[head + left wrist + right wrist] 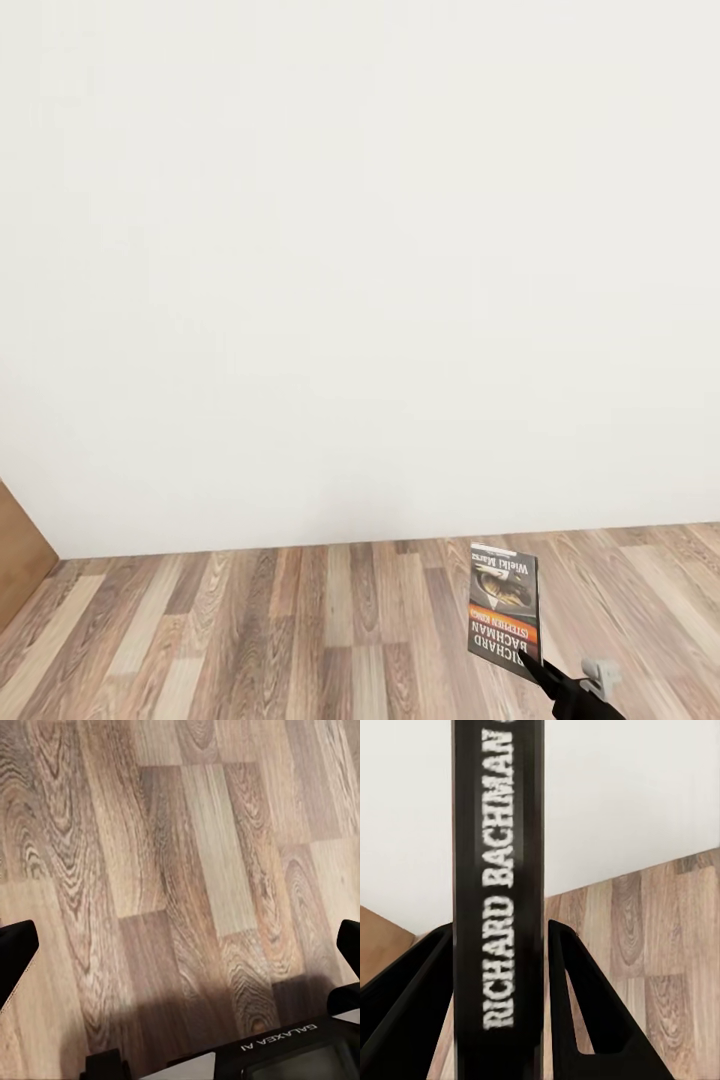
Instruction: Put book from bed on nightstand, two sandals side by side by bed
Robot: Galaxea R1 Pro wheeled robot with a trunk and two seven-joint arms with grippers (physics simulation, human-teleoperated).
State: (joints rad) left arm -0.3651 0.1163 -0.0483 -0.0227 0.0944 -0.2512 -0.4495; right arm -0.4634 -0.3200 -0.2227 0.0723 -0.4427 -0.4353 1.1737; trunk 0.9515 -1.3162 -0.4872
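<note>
One book [505, 610] stands upright in the right gripper [540, 668], its black fingers [577, 1005] clamped on either side of the spine. Below it spreads the wood-plank floor [300, 630]. The left gripper [180, 952] hangs wide over those planks. Beyond rises a bare white wall [360, 250].

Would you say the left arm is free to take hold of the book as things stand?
Probably not readily: the left pincer is open over bare floor, while the book is clamped upright in the right pincer.
</note>
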